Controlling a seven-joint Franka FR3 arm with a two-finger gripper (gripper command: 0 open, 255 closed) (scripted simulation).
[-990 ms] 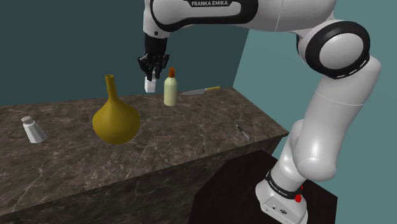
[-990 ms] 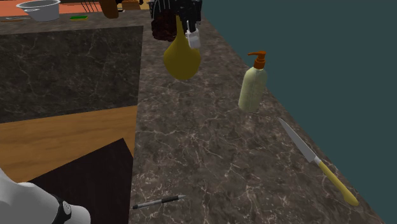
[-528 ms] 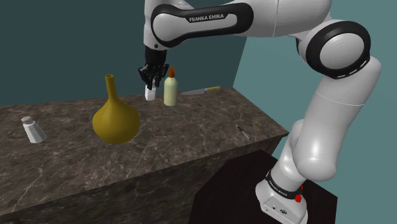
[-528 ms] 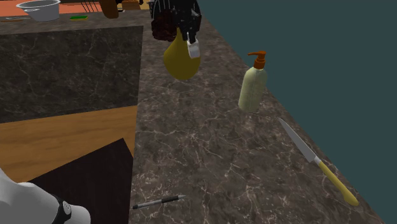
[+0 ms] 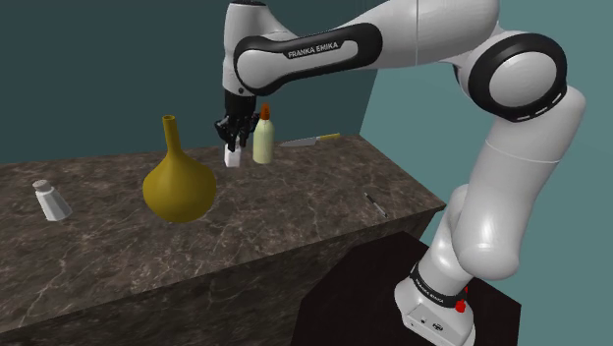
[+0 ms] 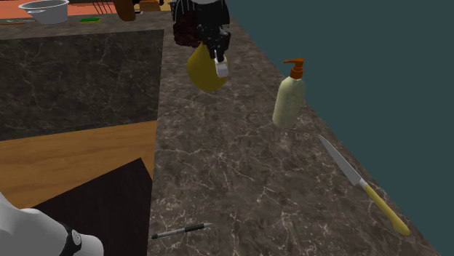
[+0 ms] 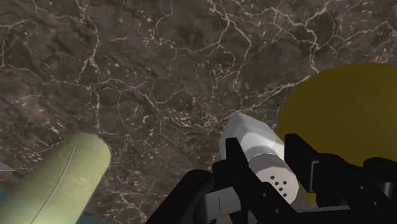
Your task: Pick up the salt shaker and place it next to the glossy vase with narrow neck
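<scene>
My black gripper (image 5: 233,144) is shut on a small white salt shaker (image 5: 234,156), clasping it near its perforated top. The shaker (image 6: 221,68) hangs low over the dark marble counter (image 5: 295,197), between the glossy mustard-yellow vase (image 5: 179,187) with a narrow neck and a pale green soap bottle (image 5: 263,138). I cannot tell whether its base touches the counter. In the wrist view the shaker (image 7: 257,156) sits between the fingers (image 7: 234,153), with the vase (image 7: 347,121) close on one side and the bottle (image 7: 60,181) further off on the other.
A second white shaker (image 5: 50,201) stands at the shoulder view's far left. A yellow-handled knife (image 6: 360,185) lies by the teal wall behind the bottle (image 6: 289,98). A dark pen (image 6: 182,230) lies near the counter's end by the stand. A bowl (image 6: 45,10) sits far off.
The gripper has come down with the shaker, from a little below the height of the bottle's pump to near the counter beside the vase. Its grip has not changed.
</scene>
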